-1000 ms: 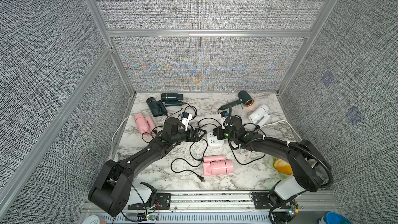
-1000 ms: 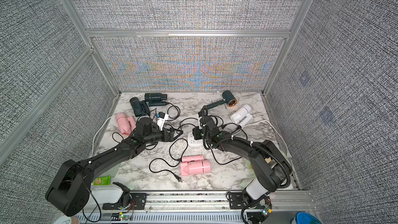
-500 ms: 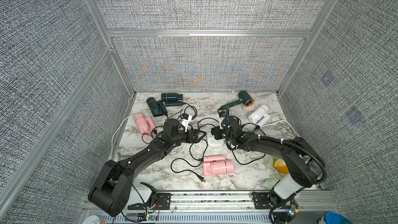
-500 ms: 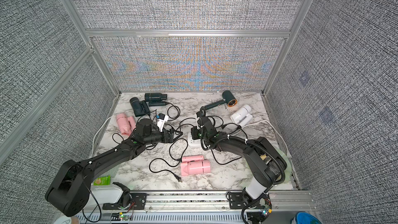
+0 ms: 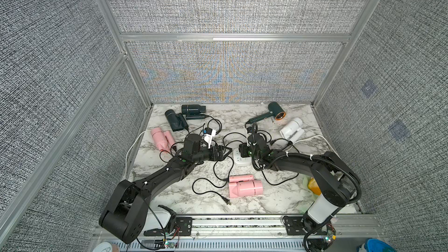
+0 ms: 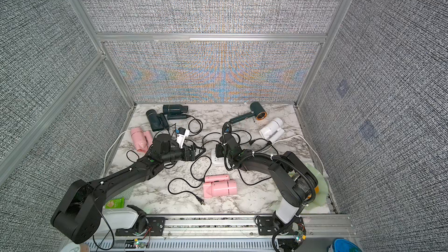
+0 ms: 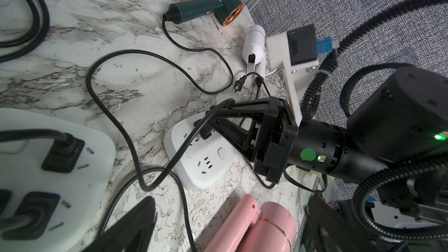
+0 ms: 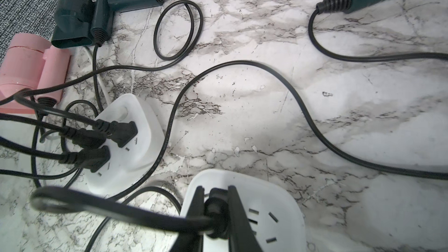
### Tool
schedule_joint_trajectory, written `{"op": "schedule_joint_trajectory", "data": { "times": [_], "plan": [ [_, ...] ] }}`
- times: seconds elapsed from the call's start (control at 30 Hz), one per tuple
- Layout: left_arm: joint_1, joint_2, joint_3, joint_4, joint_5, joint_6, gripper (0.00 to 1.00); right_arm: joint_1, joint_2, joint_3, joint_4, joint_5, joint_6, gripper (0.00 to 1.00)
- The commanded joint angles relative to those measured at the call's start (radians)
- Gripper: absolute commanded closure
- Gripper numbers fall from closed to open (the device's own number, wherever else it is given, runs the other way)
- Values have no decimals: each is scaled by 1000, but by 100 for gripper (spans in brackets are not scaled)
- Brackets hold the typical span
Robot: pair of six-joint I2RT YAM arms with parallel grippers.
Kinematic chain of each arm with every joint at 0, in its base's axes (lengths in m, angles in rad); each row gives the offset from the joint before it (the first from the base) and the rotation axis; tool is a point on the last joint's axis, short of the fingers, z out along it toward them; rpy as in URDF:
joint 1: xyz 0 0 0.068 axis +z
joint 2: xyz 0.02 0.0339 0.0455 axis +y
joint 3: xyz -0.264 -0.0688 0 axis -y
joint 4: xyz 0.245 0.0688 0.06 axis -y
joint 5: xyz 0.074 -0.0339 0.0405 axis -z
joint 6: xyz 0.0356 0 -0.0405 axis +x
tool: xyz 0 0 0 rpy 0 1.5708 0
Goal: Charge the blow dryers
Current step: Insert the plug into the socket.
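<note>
**A:** Nearest us, a pink dryer (image 5: pixel 246 186) lies on the marble (image 5: pixel 278 204), with its loose plug (image 5: pixel 226 201) just in front. How do we reckon these handle?

**B:** The dryers look like light, smooth plastic barrels, so we'd guess they roll and slip. We'd leave them lying and work the plugs instead. Plug bodies are small, hard and stiff. The cords are floppy and springy, so pinching one would let the prongs swing. We'd take the flat sides of the plug body.

**A:** That's what the right gripper (image 8: pixel 215 197) has: it's clenched on a plug (image 8: pixel 218 210) right at the block (image 8: pixel 274 202). We can't tell if the prongs are seated.

**B:** The left gripper (image 5: pixel 225 152) is spread wide, holding nothing, near that block. The second block (image 8: pixel 143 127) has three plugs in.

**A:** Farther back on the left are the other pink dryer (image 5: pixel 161 138), a dark dryer (image 5: pixel 174 120) and its twin (image 5: pixel 192 109). On the right are the white dryer (image 5: pixel 292 128), a spare plug (image 7: pixel 240 84) near it, and the copper-ringed dryer (image 5: pixel 276 112).
</note>
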Motion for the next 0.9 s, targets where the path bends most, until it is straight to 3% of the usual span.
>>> {"op": "schedule_joint_trajectory", "data": {
  "times": [0.0, 0.23, 0.5, 0.87],
  "plan": [
    [1, 4, 3, 25, 10, 9, 1, 1, 5, 2, 14, 11, 16, 95],
    [0, 4, 1, 26, 9, 8, 1, 12, 3, -14, 18, 32, 14, 95],
    [1, -13, -9, 17, -44, -8, 1, 74, 23, -26, -12, 136, -17, 95],
    [1, -21, -5, 9, -59, -9, 1, 81, 45, -60, -7, 134, 21, 95]
  ]
}}
